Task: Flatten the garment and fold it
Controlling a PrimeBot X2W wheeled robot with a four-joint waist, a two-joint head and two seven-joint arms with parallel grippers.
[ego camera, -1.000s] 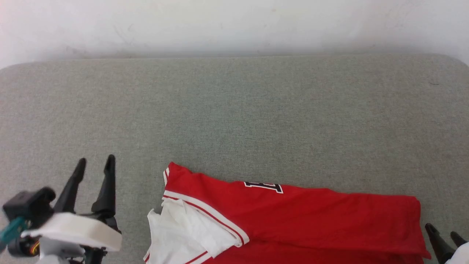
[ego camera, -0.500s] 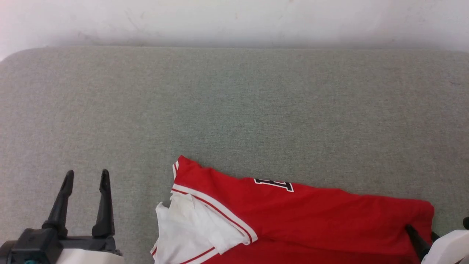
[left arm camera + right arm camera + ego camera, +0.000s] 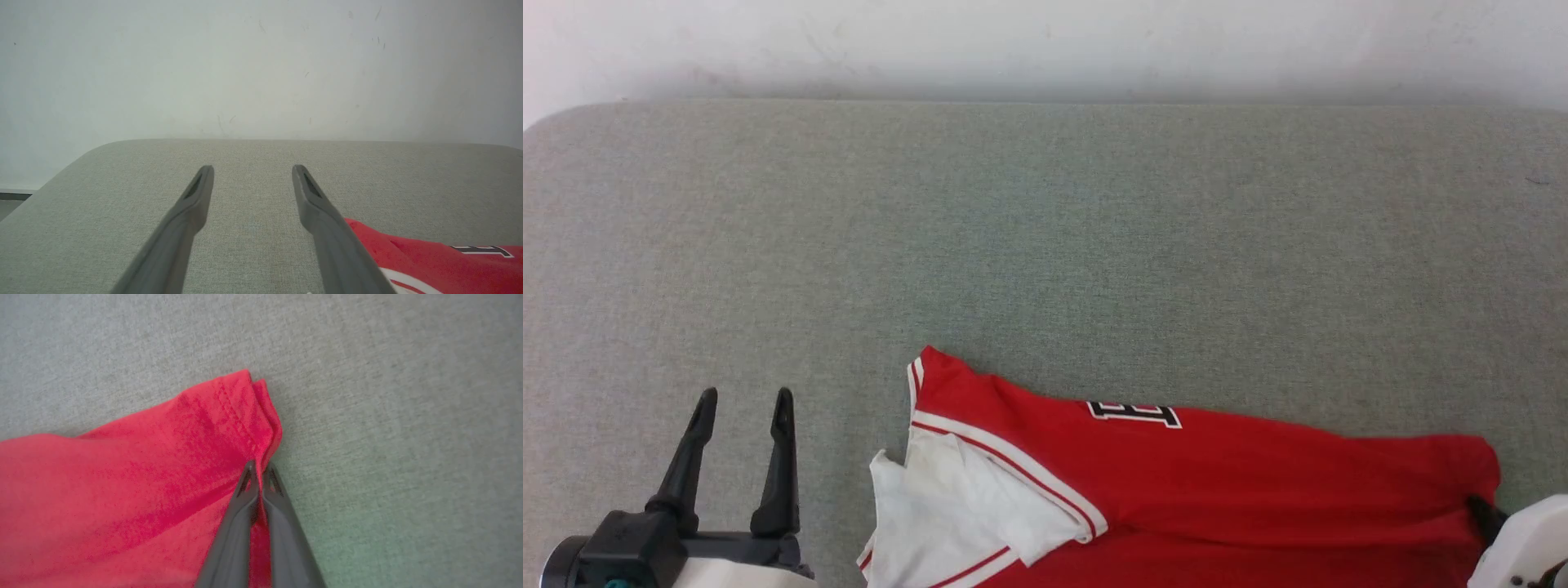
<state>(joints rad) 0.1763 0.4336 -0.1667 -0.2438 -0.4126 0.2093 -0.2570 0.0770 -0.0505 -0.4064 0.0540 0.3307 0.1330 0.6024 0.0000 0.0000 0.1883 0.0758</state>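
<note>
Your right gripper (image 3: 258, 467) pinches a corner of the red, white-sleeved jersey T-shirt (image 3: 1258, 474), jaws narrow; left gripper (image 3: 747, 394) beside its sleeve end, jaws wide.

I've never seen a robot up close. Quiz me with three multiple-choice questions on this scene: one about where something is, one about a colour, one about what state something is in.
1. Where on the grey surface does the garment lie?
A. At the far edge
B. At the near edge, from the middle toward the robot's right
C. In the far left corner

2. What colour is the garment's sleeve?
A. White
B. Blue
C. Black

3. How do the right jaws stand?
A. Wide open over bare surface
B. Shut on the garment's red edge
C. Shut on nothing

Answers:
1 B: the head view shows it along the bottom, middle to right.
2 A: white cloth with red trim lies beside the red body.
3 B: the right wrist view shows them pinched together with red cloth between them.
</note>
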